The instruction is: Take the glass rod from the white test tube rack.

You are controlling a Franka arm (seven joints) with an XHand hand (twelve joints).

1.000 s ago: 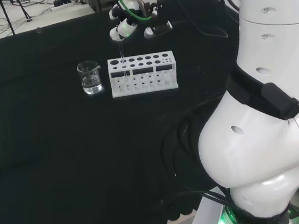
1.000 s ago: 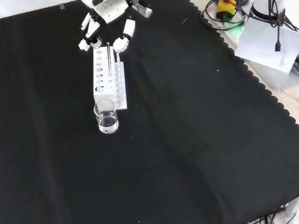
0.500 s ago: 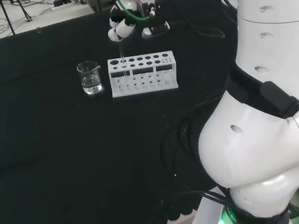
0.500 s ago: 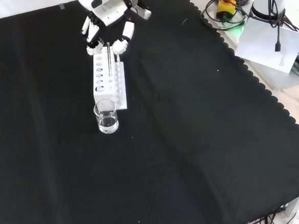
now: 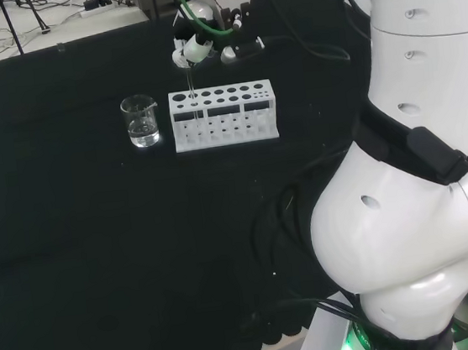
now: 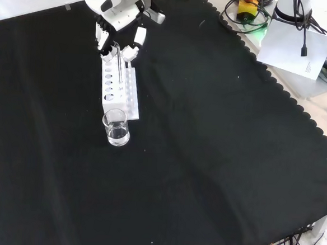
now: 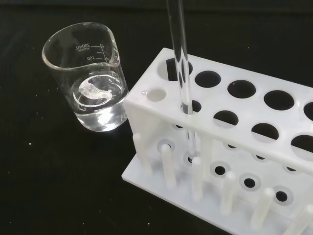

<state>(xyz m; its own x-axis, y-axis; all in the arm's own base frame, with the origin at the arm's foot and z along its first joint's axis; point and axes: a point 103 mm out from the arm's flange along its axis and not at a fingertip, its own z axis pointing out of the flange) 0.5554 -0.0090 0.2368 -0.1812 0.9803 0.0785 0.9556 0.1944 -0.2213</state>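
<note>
Your hand point(image 6: 116, 14) has come in closer over the last sec: fingers point(image 6: 128, 51) now curl in around the top of the glass rod point(image 7: 182, 73), though contact's hard to confirm. So grasp is about set; lift not started. Rod is a thin clear cylinder, upright in the second hole from one end of the white test tube rack point(image 5: 224, 115), smooth plastic w/ round holes. Beaker point(image 5: 141, 121) w/ clear liquid sits just beside, on black cloth bench point(image 6: 206, 148).

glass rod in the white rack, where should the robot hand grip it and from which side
Probably the bare upper length of the glass rod, pinched from above. It stands nearly upright in a hole of the white test tube rack, so its lower part is enclosed. The robot hand hangs at its top; the beaker stands apart beside the rack.
</note>
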